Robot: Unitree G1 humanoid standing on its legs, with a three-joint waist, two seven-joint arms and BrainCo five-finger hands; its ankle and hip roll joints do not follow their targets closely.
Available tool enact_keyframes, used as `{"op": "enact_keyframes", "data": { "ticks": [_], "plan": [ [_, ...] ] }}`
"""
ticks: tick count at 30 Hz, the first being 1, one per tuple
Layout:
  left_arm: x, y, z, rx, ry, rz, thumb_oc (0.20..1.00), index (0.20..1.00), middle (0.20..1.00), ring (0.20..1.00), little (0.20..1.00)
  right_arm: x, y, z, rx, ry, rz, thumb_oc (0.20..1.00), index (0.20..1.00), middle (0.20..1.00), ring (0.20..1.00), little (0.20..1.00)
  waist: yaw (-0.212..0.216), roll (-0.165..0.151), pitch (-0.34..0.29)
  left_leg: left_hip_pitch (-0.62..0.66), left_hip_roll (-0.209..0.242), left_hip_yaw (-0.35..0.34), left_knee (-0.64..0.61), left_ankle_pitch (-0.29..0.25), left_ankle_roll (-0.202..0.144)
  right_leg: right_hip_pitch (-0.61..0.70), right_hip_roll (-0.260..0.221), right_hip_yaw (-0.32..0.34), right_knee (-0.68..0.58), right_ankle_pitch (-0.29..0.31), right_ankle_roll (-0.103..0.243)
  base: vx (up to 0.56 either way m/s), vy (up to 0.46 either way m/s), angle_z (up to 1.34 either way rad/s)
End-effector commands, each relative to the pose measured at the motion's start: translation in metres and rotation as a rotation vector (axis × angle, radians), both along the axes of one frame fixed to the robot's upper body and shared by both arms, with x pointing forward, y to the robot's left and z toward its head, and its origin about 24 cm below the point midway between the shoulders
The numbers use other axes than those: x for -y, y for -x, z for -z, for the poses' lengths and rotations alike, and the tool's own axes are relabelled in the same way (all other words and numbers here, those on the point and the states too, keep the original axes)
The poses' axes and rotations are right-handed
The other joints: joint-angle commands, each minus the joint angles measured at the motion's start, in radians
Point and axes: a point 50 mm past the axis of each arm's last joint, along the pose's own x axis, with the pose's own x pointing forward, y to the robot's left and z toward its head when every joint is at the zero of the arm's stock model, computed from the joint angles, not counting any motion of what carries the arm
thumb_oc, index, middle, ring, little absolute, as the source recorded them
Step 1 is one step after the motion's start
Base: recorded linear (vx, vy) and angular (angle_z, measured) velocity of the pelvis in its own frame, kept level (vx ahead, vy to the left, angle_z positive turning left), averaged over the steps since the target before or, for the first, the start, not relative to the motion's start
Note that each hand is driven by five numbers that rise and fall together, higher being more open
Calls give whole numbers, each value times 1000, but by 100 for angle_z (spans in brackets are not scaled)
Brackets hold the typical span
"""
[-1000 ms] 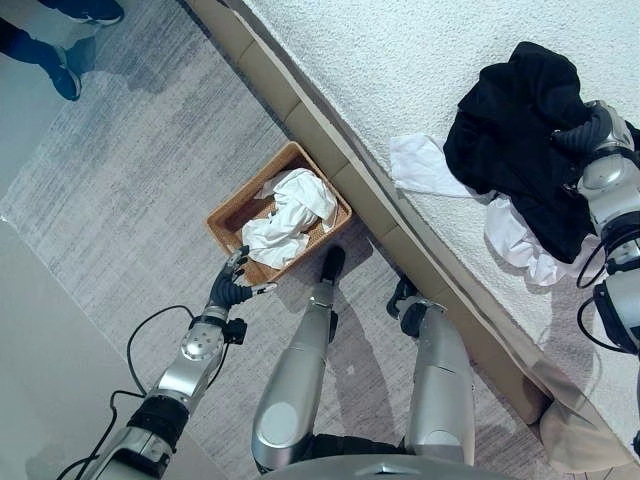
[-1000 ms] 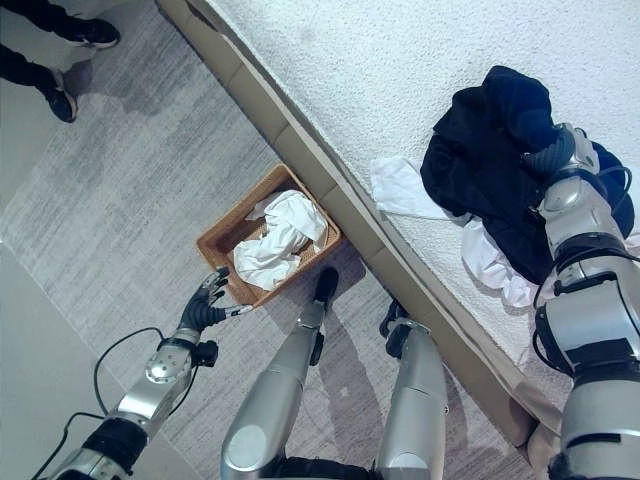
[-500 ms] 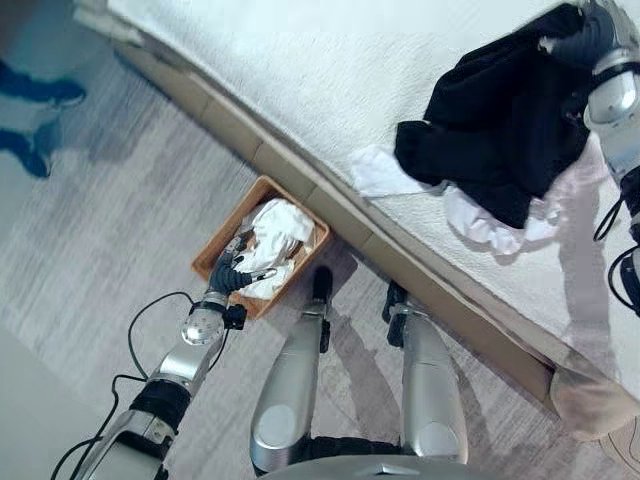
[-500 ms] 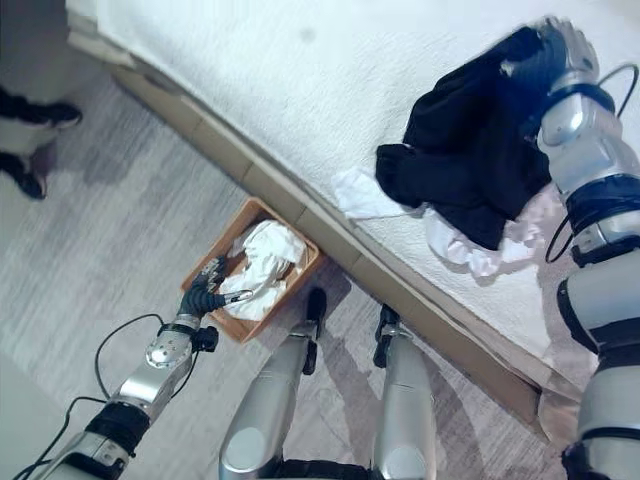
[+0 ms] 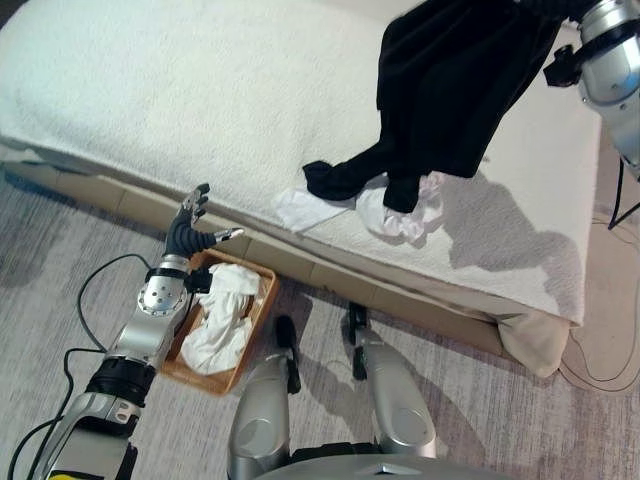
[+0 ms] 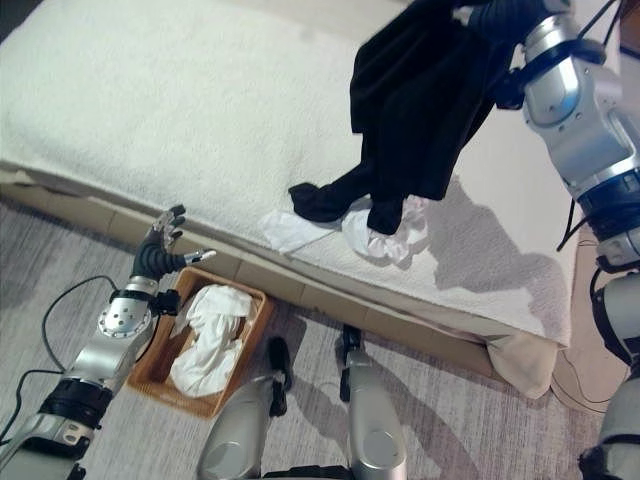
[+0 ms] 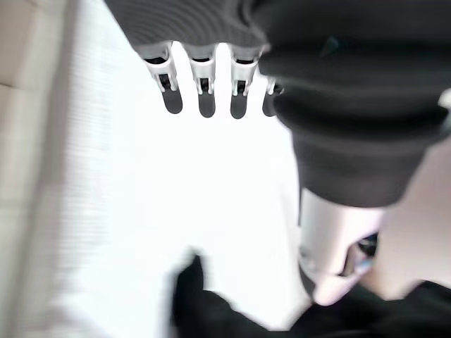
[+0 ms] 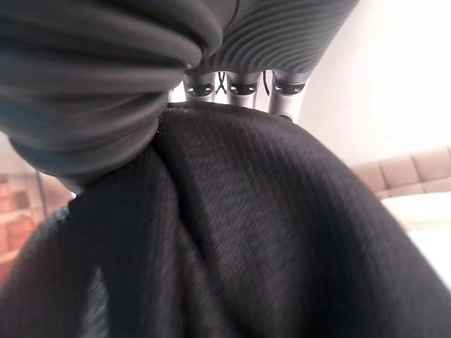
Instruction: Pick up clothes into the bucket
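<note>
The right hand point(image 6: 500, 14) is sitting at the top right of the frame, fingers clenched into a black garment point(image 5: 450, 90) and holding it up off the bed point(image 5: 180, 100). In the right wrist view that dark ribbed knit point(image 8: 246, 239) is bunching right under the fingers point(image 8: 243, 88), so the grasp looks solid. The garment is hanging down in folds, and its lowest sleeve or leg is draping onto the bedspread near the front edge, touching a crumpled white cloth point(image 5: 405, 215) lying there. A flatter white piece point(image 5: 300, 208) is lying just beside it, toward the left.

The bed is taking up the whole upper part of the frame, covered in a white textured spread, with a tan padded base point(image 5: 330, 275) running diagonally under it. Below that, grey carpet point(image 5: 60, 260) with a streaky pattern is filling the lower part.

The wicker basket point(image 5: 175, 368) is sitting on the carpet at lower left, right against the bed base, and it's holding a bundle of white clothes point(image 5: 220, 315).

The left hand point(image 5: 190, 235) is hovering over the basket's far end, near the bed edge, with fingers spread and relaxed, holding nothing. Its wrist view is showing straight fingers point(image 7: 201, 88) against the bright white spread.
</note>
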Motion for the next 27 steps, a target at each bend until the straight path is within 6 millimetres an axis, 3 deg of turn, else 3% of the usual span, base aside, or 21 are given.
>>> {"op": "enact_keyframes", "data": {
  "ticks": [1, 4, 6, 7, 12, 17, 21, 27],
  "plan": [
    [8, 0, -17, 92, 14, 54, 1000, 1000, 1000, 1000, 1000, 0, 8, -14, 30, -53, -69, 200, 200, 200, 200, 200, 12, -3, -115, -7, 32, -73, 87, -78, -22, 26, -21, 22, 84, -33, 64, 77, -33, -20],
    [39, -12, -35, 142, -6, 161, 1000, 1000, 1000, 1000, 1000, -8, 8, 2, -73, -93, -166, 200, 200, 200, 200, 200, -3, 5, -166, 56, 33, -77, 57, -76, -25, 91, -21, 7, 73, -52, 58, 87, -31, -7],
    [46, -13, -38, 150, -9, 187, 1000, 1000, 1000, 1000, 1000, -9, 8, 7, -98, -107, -190, 200, 200, 200, 200, 200, -4, 6, -173, 72, 33, -77, 48, -75, -26, 108, -23, 0, 69, -55, 58, 80, -36, -2],
    [61, -18, -45, 162, -27, 242, 1000, 1000, 1000, 1000, 1000, -21, 10, 13, -154, -99, -263, 200, 200, 200, 200, 200, -11, 6, -198, 98, 35, -76, 35, -76, -29, 132, -22, -7, 64, -61, 55, 97, -48, -1],
    [97, -27, -57, 164, -31, 374, 1000, 1000, 1000, 1000, 1000, -46, 17, 22, -268, -73, -411, 200, 200, 200, 200, 200, -22, 10, -254, 152, 40, -79, -11, -65, -37, 191, -19, -33, 42, -72, 49, 80, -41, 4],
    [144, -34, -67, 119, -26, 565, 1000, 1000, 1000, 1000, 1000, -69, 17, 32, -370, -49, -515, 200, 200, 200, 200, 200, -32, 21, -304, 192, 44, -94, -73, -36, -48, 237, -17, -71, 11, -75, 48, 50, -38, 18],
    [173, -36, -67, 62, -25, 669, 1000, 1000, 1000, 1000, 1000, -81, 18, 39, -411, -59, -570, 200, 200, 200, 200, 200, -40, 32, -333, 217, 47, -108, -117, -14, -54, 270, -16, -95, -11, -75, 46, 27, -24, 15],
    [201, -37, -62, -18, -1, 753, 1000, 1000, 1000, 1000, 1000, -97, 25, 40, -424, -79, -672, 200, 200, 200, 200, 200, -48, 43, -360, 239, 51, -120, -149, 2, -59, 298, -16, -120, -23, -79, 42, 20, -15, 15]
  ]
}}
